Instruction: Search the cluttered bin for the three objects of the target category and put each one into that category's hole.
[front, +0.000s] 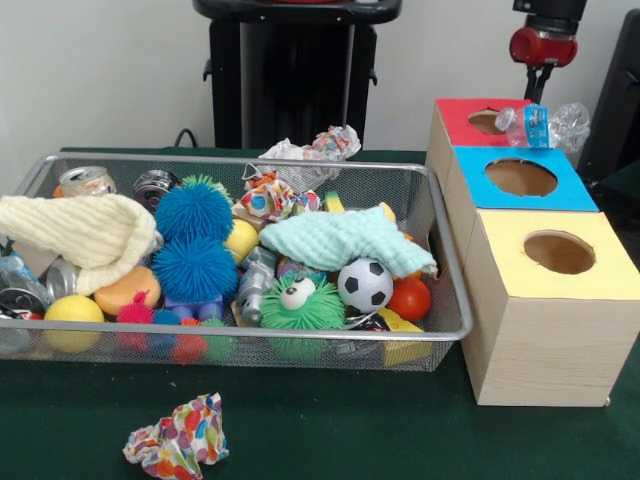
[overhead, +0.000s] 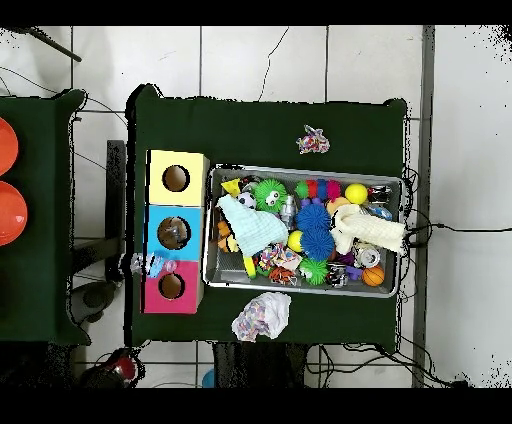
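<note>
A clear plastic bottle (front: 545, 125) with a blue label lies over the right edge of the red-topped box (front: 455, 112), just right of its round hole (front: 487, 121). My gripper (front: 538, 97) comes down from above and is shut on the bottle at the label. In the overhead view the bottle (overhead: 148, 265) shows at the outer edge of the pink-red box (overhead: 190, 285). The wire bin (front: 250, 160) holds cans (front: 85, 181), blue spiky balls (front: 195, 240), a soccer ball (front: 365, 284), cloths and other toys.
The blue-topped box (front: 575, 197) and yellow-topped box (front: 510, 225) stand in a row with the red one, right of the bin. A crumpled wrapper (front: 178, 440) lies on the green table in front; another (front: 320, 148) lies behind the bin.
</note>
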